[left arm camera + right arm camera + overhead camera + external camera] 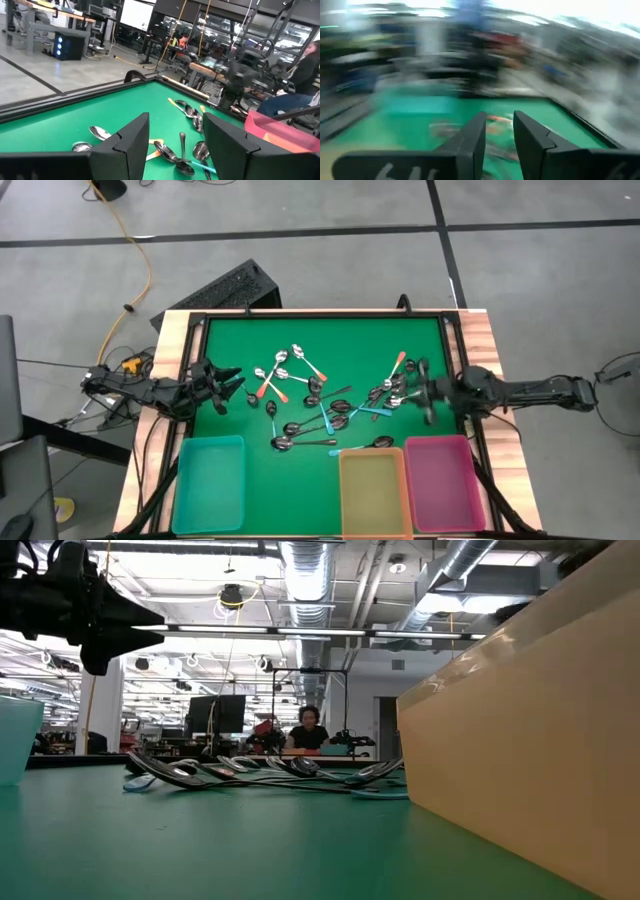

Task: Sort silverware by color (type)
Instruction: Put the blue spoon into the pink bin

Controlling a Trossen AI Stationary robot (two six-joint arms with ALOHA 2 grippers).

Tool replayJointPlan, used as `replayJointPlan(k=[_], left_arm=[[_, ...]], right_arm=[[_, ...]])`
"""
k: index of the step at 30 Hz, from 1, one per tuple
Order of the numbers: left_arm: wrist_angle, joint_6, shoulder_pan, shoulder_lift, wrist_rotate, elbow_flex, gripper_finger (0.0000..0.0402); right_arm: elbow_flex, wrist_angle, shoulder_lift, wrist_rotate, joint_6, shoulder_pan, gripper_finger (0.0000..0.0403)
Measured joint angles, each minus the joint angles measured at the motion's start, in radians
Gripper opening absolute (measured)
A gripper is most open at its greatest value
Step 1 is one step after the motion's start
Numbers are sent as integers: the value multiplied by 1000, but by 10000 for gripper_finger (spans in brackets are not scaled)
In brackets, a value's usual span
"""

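Several small spoons [320, 405] lie loose on the green mat, between my two grippers. Some have orange handles [268, 387], some light blue [325, 418], some dark. My left gripper [232, 385] hovers level at the table's left side, open, pointing at the pile; its wrist view shows the spoons [175, 157] beyond its empty fingers [127, 142]. My right gripper [420, 390] is at the right end of the pile. In its blurred wrist view its fingers [499, 135] stand a little apart with nothing between them.
Three bins stand along the near edge: teal [210, 480], yellow [372, 490] and pink [440, 480]. A black frame [170, 350] rims the mat. A computer case lies beyond the far left corner. A person [308, 730] sits in the room behind.
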State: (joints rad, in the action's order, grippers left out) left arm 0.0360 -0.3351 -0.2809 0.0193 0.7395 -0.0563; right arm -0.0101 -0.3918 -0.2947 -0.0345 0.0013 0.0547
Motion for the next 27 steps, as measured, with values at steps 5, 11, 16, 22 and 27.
replayJointPlan(k=[5, 11, 16, 22, 27], left_arm=[[4, 0, 0, 0, 2, 0, 169], [-29, 11, 0, 0, -2, 0, 169], [-127, 35, 0, 0, -63, -1, 169], [-227, 6, 0, 0, -89, -4, 169], [-201, -29, 0, 0, -84, -60, 169]], right_arm=[[0, -11, 1, -170, 193, -2, 108], [0, -28, 1, -143, 334, -9, 108], [0, -28, 0, -146, 482, -7, 108], [0, -28, 1, -147, 526, -5, 108], [0, -20, 0, -154, 522, 6, 108]])
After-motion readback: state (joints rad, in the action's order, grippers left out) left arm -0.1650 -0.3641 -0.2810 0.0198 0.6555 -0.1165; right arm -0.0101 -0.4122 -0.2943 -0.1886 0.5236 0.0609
